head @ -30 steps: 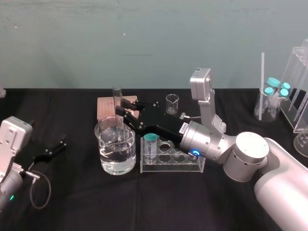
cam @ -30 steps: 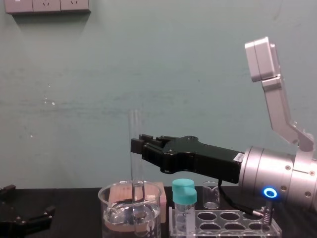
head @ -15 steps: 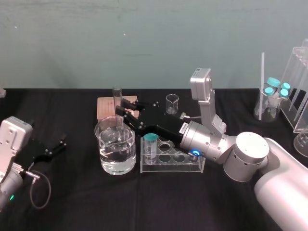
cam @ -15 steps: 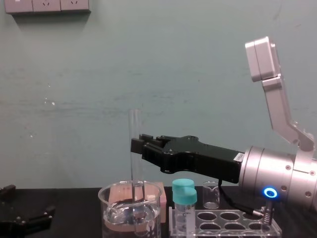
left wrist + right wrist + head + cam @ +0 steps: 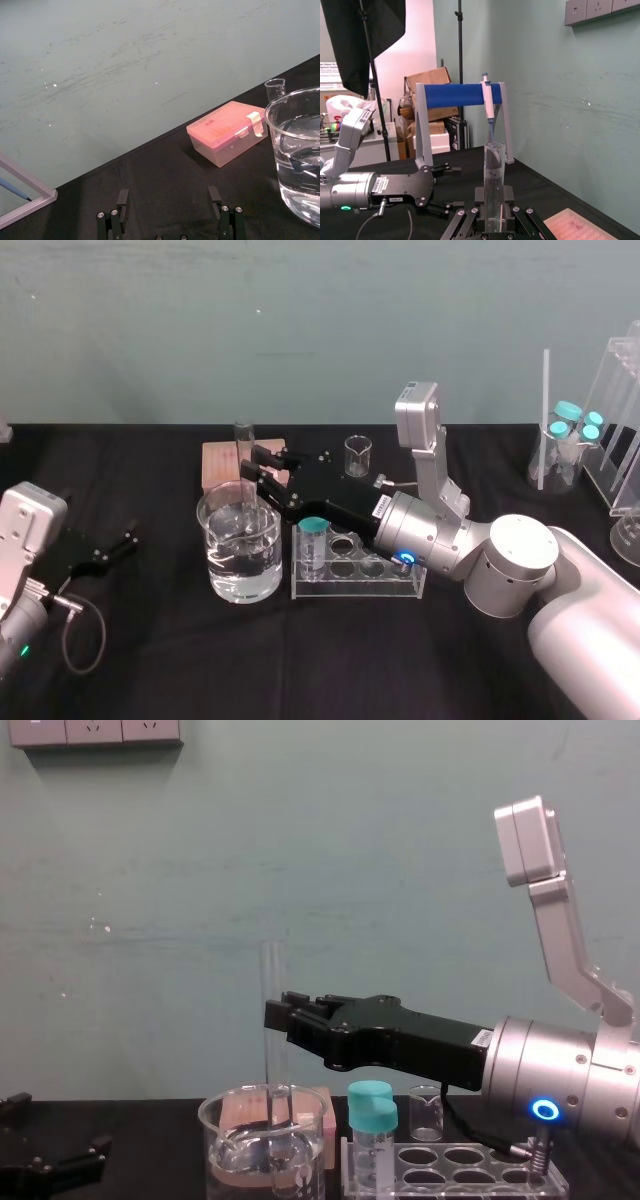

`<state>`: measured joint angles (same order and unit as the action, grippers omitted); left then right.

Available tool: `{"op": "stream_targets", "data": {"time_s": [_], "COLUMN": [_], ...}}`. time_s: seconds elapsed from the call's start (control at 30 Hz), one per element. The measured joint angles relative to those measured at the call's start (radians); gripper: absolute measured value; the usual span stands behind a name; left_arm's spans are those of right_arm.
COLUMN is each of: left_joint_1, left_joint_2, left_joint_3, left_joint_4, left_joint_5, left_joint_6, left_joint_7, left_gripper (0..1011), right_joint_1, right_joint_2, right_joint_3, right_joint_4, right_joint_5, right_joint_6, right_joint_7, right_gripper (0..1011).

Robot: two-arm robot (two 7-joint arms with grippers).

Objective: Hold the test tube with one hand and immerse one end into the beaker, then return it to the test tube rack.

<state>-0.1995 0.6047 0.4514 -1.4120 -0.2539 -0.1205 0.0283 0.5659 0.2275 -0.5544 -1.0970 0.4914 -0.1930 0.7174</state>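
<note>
A pink box (image 5: 215, 462) lies at the back of the black-covered desk (image 5: 160, 670), with a tiny glass beaker (image 5: 357, 455) well apart to its right. A teal-capped vial (image 5: 314, 543) stands upright nearer the front. More teal-capped vials (image 5: 575, 425) cluster at the far right, beside a clear acrylic stand (image 5: 622, 400).

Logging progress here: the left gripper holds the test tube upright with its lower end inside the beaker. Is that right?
Not quite. It is the right gripper that holds the test tube upright with its lower end inside the beaker, as the chest view shows. The left gripper sits open at the left, away from the tube.
</note>
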Motion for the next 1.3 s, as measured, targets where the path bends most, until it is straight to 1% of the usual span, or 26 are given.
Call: {"op": "stream_targets", "data": {"time_s": [1.1,1.3], "left_joint_1": [0.0,0.0], "left_joint_2": [0.0,0.0], "left_joint_3": [0.0,0.0], "left_joint_4": [0.0,0.0], "left_joint_5": [0.0,0.0], "left_joint_6": [0.0,0.0], "left_joint_7": [0.0,0.0], "left_gripper": [1000,1000], "right_joint_1": [0.002,0.002], "right_joint_2": [0.0,0.002], "right_joint_3": [0.0,0.003], "right_joint_4": [0.0,-0.01], "right_joint_5": [0.001,0.003], "right_joint_6": [-0.001,-0.002], "right_joint_7": [0.001,0.001], "right_gripper": [216,216]}}
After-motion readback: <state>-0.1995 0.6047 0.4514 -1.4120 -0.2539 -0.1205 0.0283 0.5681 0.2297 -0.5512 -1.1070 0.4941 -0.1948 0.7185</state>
